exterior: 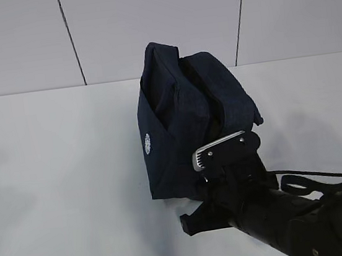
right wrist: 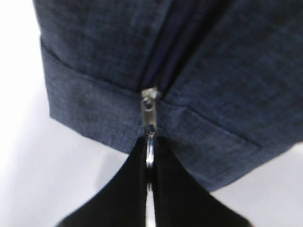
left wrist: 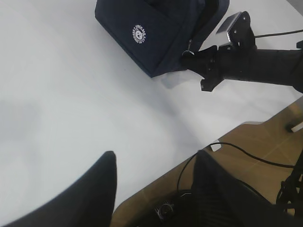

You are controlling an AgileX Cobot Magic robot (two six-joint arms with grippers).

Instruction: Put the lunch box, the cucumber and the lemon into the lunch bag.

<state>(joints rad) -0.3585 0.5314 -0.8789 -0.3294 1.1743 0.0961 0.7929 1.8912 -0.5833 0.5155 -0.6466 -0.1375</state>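
Jaws of the right gripper point(right wrist: 149, 163) pinch the lunch bag's point(exterior: 178, 133) ring pull point(right wrist: 149, 151); left jaws stand wide.

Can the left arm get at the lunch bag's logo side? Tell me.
Probably yes. The left gripper hangs open over bare table, nothing between it and the lunch bag; the right gripper pinches the ring pull at the other end.

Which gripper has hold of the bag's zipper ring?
The right gripper, pinched shut on the ring pull at the lunch bag; the left gripper hangs open, away.
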